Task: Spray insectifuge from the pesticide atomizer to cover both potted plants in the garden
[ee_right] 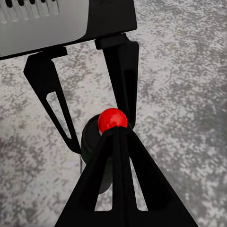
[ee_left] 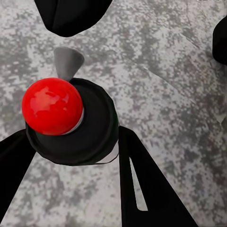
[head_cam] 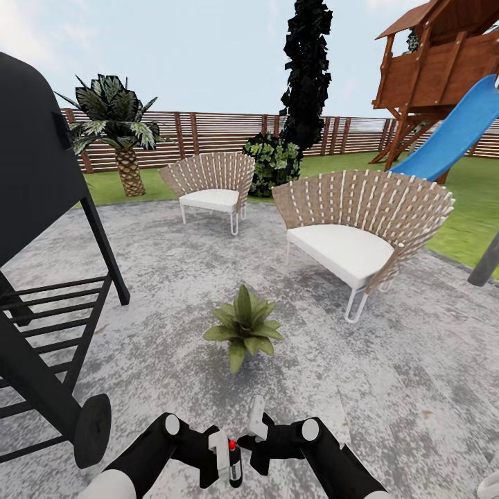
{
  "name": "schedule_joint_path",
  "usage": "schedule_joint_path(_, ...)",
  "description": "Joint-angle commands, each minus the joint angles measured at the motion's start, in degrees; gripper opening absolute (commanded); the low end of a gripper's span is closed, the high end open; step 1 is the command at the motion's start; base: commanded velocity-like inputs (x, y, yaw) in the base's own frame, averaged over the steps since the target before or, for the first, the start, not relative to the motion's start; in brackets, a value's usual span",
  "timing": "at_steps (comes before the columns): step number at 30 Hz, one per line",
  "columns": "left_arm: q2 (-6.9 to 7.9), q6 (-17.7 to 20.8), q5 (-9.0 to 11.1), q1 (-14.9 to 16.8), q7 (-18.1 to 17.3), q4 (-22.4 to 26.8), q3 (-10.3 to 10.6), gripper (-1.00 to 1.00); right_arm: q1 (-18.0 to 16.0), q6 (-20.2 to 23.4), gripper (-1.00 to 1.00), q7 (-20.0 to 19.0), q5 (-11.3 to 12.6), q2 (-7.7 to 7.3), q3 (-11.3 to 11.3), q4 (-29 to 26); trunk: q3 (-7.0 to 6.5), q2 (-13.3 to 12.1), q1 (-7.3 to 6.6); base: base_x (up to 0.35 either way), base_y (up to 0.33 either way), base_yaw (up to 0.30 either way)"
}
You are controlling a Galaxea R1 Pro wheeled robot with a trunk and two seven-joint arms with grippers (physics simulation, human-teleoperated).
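Note:
The pesticide atomizer [head_cam: 235, 466] is a small dark bottle with a red round knob [ee_left: 52, 106] and a grey cone nozzle [ee_left: 68, 61]. It stands upright just above the patio at the bottom of the head view. My left gripper [head_cam: 227, 459] is shut on its body, one finger [ee_left: 142, 184] on each side. My right gripper [ee_right: 114, 132] is shut with nothing in it, and its joined fingertips are near the red knob [ee_right: 112, 118]. One potted plant [head_cam: 244, 329], a low rosette of broad green leaves, sits on the stone ahead of both grippers. The second potted plant is out of view.
A black grill [head_cam: 41, 208] fills the left side, its wheel [head_cam: 92, 430] close to my left arm. Two wicker chairs [head_cam: 360, 235] [head_cam: 211, 184] stand behind the plant. A palm [head_cam: 118, 132], the wooden fence [head_cam: 208, 132] and a blue slide [head_cam: 457, 132] lie further back.

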State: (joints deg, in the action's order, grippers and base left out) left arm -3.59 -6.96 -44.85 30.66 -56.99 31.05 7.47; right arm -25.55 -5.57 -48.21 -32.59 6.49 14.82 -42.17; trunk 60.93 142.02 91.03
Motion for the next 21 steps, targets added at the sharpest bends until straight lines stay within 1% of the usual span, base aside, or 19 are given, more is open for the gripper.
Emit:
schedule_joint_path(1, -0.02, -0.59, -0.53, 0.02, -0.05, 0.07, -0.06, -1.00, -0.02, -0.58, -1.00, -0.04, -0.59, 0.01, -0.06, -0.02, 0.05, 0.02, -0.01, 0.000, 0.000, 0.000)
schedule_joint_path(11, -0.08, -0.67, -0.47, 0.02, -0.09, 0.04, -0.09, -1.00, -0.02, -0.58, -1.00, -0.04, -0.62, 0.01, -0.11, -0.02, 0.05, 0.02, -0.01, 0.000, 0.000, 0.000)
schedule_joint_path(16, -0.45, -2.67, -0.42, 0.02, -0.08, -0.08, -0.09, -1.00, -0.02, -0.58, -1.00, -0.04, -0.63, -0.03, -0.14, -0.02, 0.05, 0.02, -0.01, 0.000, 0.000, 0.000)
schedule_joint_path(21, -0.50, -3.09, -0.42, 0.02, -0.05, -0.18, -0.09, -1.00, -0.02, -0.58, -1.00, -0.04, -0.63, -0.03, -0.14, -0.02, 0.05, 0.02, -0.01, 0.000, 0.000, 0.000)
